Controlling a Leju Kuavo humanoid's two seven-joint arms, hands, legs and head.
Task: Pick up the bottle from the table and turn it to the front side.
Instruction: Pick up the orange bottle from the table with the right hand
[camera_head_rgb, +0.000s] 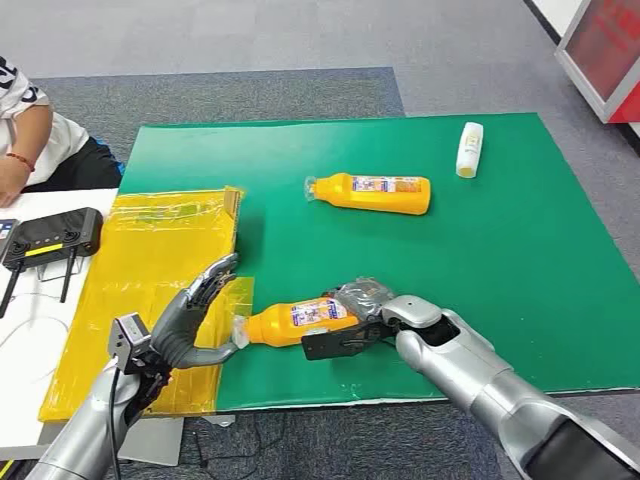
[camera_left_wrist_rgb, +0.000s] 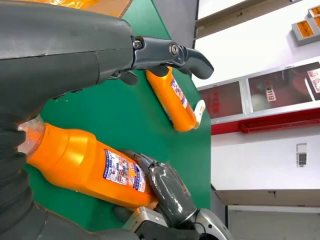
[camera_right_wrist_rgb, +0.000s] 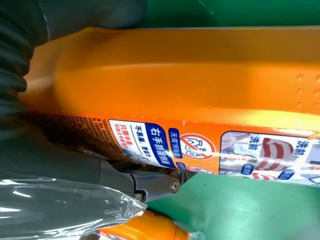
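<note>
1. The right robot hand (camera_head_rgb: 355, 318) grips the base end of a long orange plastic bottle with a printed label (camera_head_rgb: 298, 322). Its fingers wrap the body just beyond the label, and clear film covers part of the hand.
2. The orange bottle lies on its side near the front edge of the green-covered counter (camera_head_rgb: 483, 260), its clear-capped neck pointing toward the left robot hand (camera_head_rgb: 189, 320).
3. In the right wrist view a finger (camera_right_wrist_rgb: 151, 182) presses against the label edge of the bottle (camera_right_wrist_rgb: 188, 75), and the grey cover sits over its end.
4. The left robot hand stands open with fingers spread and raised, palm turned toward the bottle's cap; its thumb reaches to the neck, and I cannot tell whether it touches.
5. In the left wrist view the capped neck sits just beside the hand's ribbed cover.
6. A second orange plastic bottle (camera_head_rgb: 373, 193) lies on its side further back on the counter, well apart from both hands.
7. A small white and yellow bottle (camera_head_rgb: 469, 149) lies near the far right corner.
8. Crumpled yellow film (camera_head_rgb: 151, 250) covers the counter's left part.
</note>
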